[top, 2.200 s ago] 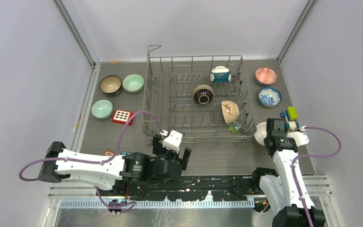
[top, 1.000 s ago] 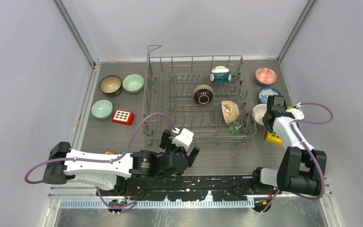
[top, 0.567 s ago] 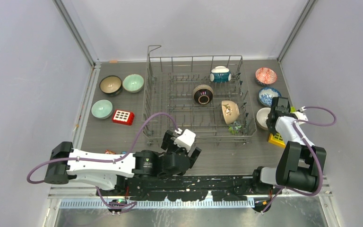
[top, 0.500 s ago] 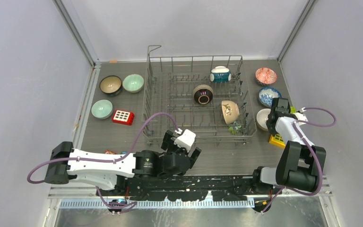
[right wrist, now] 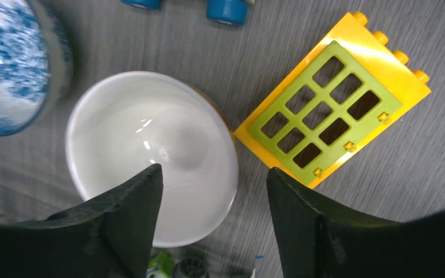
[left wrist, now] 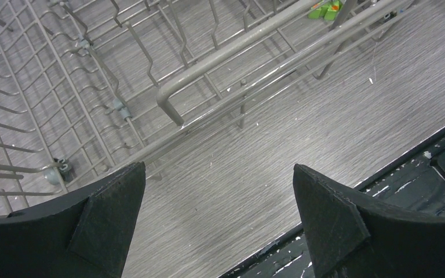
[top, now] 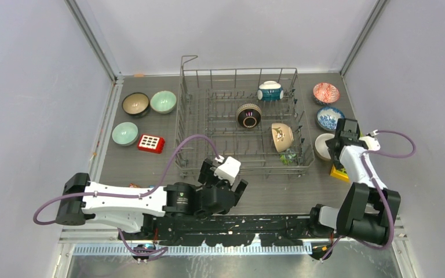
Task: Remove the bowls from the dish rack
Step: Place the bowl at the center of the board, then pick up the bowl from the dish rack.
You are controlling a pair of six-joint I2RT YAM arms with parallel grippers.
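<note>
Bowl status: we see white bowl (right wrist: pixel 127 133) on table (top: pixel 278 191), right of dish rack (top: pixel 243 165), just beside blue-white bowl (right wrist: pixel 11 63). Right gripper (right wrist: pixel 213 174) has jaws apart, astride its rim w/o clamping. Left gripper (left wrist: pixel 218 171) wide open nr rack's front edge.

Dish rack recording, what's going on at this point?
The right tool hangs open over the white bowl, which sits on the table right of the dish rack. The left tool is open and empty by the rack's front edge. Three more sit inside: the teal-and-white bowl, the dark brown bowl and the cream bowl.
</note>
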